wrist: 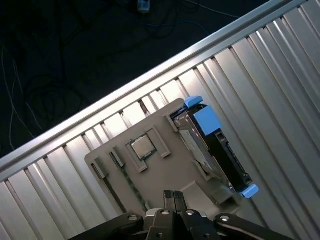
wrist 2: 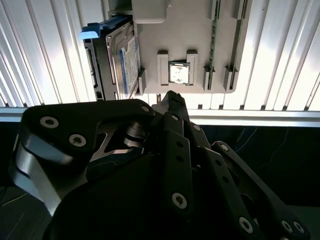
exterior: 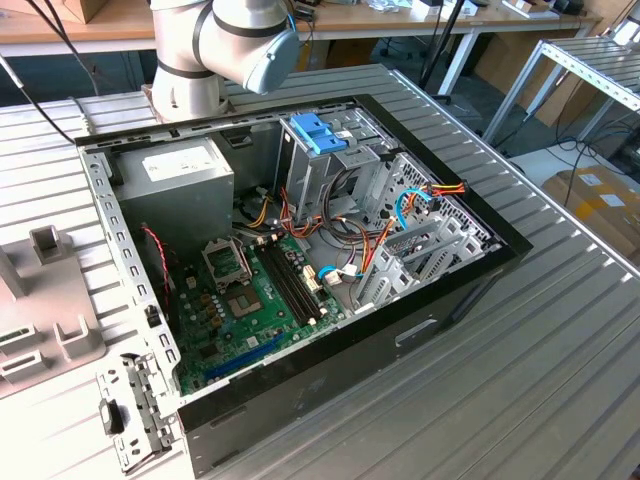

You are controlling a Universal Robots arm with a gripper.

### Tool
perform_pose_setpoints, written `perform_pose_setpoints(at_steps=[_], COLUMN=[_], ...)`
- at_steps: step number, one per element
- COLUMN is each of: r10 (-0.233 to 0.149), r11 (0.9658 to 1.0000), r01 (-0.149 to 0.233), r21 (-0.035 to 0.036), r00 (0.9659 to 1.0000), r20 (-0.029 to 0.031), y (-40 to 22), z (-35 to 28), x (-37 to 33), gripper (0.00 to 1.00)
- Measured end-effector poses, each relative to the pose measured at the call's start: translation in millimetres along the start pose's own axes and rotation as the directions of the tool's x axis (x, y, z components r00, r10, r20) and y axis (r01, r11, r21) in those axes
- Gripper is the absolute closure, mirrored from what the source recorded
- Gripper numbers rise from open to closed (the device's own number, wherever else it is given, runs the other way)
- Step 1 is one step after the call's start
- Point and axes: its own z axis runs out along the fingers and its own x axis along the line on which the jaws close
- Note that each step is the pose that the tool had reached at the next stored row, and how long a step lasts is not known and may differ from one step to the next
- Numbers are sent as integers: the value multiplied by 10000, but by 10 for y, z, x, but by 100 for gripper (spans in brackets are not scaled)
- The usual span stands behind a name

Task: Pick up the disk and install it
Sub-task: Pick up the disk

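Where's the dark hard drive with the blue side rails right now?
In both wrist views the dark, blue-railed disk stands on edge at one end of the grey plastic holder on the slatted metal table, near a small square chip.

- arm [exterior: 225,45]: the exterior view's top edge cuts it off above the elbow joint.
- gripper [wrist: 173,195]: linkage runs off the bottom edge in both wrist views.
- holder tray [wrist 2: 200,40]: cut by the top edge in the second wrist view, and the gripper body covers its near rim.
- disk [wrist: 215,150]: stands on edge in the tray's slot with its lower side sunk in. The label is seen at a steep angle, print too small to tell.
- chip [wrist 2: 179,73]: glare washes out its face.
- motherboard [exterior: 250,300]: partly under cables [exterior: 350,245].
- cardboard box [exterior: 600,195]: clipped by the exterior view's right edge.
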Motion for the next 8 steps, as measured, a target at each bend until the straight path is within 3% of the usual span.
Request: perform_pose_setpoints(at_steps=[8], r10=[-642], r11=[9979], r01=[642], r21=[-16], r00=[9979], r20=[-28], y=[0], z=[1], x=[0], gripper=[89])
